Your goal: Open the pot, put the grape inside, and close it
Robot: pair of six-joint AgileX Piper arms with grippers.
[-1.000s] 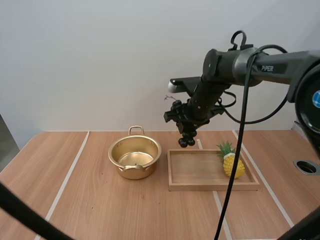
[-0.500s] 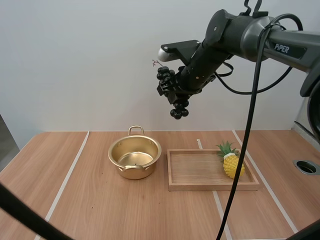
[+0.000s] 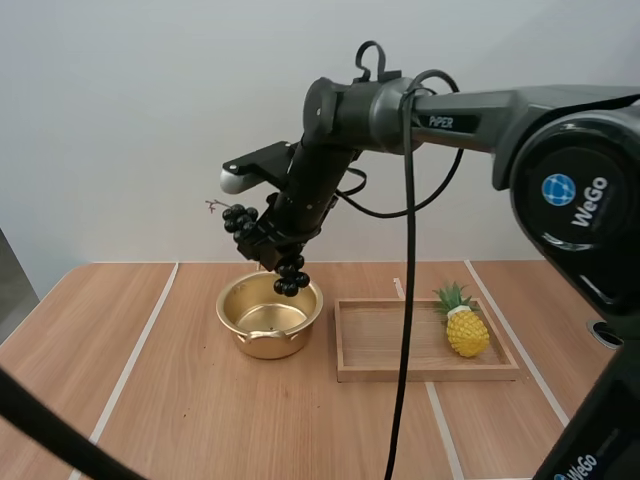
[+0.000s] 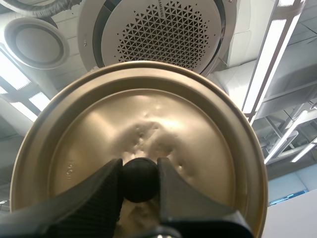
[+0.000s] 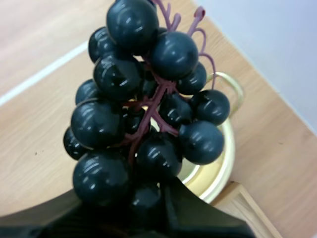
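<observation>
A gold pot (image 3: 270, 316) stands open on the wooden table, left of the tray. My right gripper (image 3: 268, 240) hangs just above the pot's rim, shut on a bunch of dark grapes (image 3: 262, 246) whose lowest berries dangle over the opening. In the right wrist view the grapes (image 5: 143, 119) sit between the black fingers, with the pot (image 5: 220, 158) under them. In the left wrist view my left gripper (image 4: 139, 179) is shut on the black knob (image 4: 139, 178) of the gold lid (image 4: 148, 139), which is held up toward the ceiling.
A shallow wooden tray (image 3: 400, 345) lies right of the pot, with a small toy pineapple (image 3: 464, 322) at its right end. Pale strips run across the table. The right arm reaches over the tray from the right.
My right arm has swung left and down with the grapes, from above the tray to just over the pot.
</observation>
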